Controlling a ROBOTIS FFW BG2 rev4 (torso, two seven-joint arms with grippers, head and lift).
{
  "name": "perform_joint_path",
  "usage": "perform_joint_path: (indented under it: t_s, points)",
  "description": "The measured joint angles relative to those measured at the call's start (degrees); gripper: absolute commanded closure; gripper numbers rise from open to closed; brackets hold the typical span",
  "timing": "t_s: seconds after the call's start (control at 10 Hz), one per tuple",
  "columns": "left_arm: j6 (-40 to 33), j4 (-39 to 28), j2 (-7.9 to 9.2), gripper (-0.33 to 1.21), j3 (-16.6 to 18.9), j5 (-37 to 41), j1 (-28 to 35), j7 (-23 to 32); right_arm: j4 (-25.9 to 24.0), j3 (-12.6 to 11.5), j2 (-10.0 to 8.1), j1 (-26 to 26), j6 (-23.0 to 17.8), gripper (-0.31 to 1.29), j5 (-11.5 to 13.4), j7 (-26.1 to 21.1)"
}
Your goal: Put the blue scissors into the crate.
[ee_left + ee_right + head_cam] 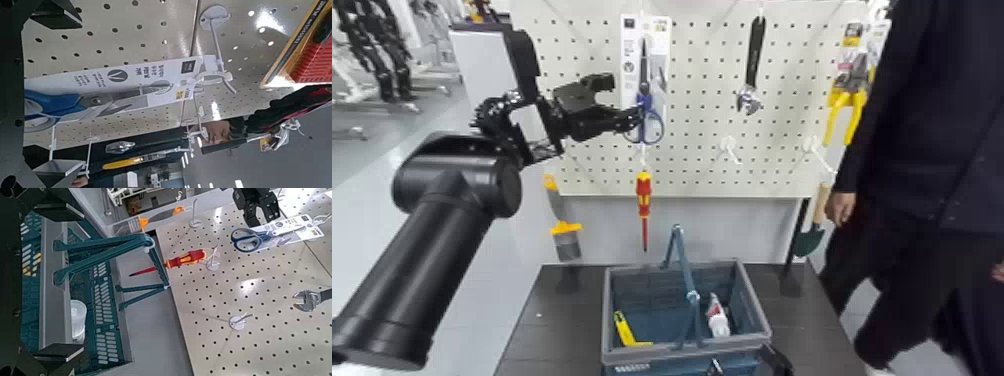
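The head view shows the left gripper (625, 98) at the far pegboard (707, 165), spread wide with nothing clamped in it, just left of the scissors (650, 125). Whether it touches them I cannot tell. The scissors hang upright on their card, blue handles down and blades up, so the long axis is vertical. The coming move probably turns on this: the handles lie to the gripper's right, and it should reach across them and close from the side. The left arm (410, 260) is clearly nearer. Directly under the scissors hangs the red-and-yellow screwdriver (644, 195), which could be knocked. Nearer and lower, the crate (752, 310) sits on the surface (557, 320), its handle upright. The right gripper (61, 282) waits at the crate's near right, its jaws apart. A person (947, 130) is at the right.
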Motion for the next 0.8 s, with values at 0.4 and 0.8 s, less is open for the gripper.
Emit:
perform_joint_path:
  t_s: [0.4,0.8]
  points:
    - [-0.5,1.0,0.00,0.97,-0.9,-0.1,-1.7,-0.3,0.0,0.0,0.00,-0.1,0.0,0.13,0.0,0.2]
    - [0.4,0.4,-0.04,1.17,-0.6,-0.5,-1.9,0.5,-0.1,0.0,0.00,0.0,0.0,0.13,0.0,0.3]
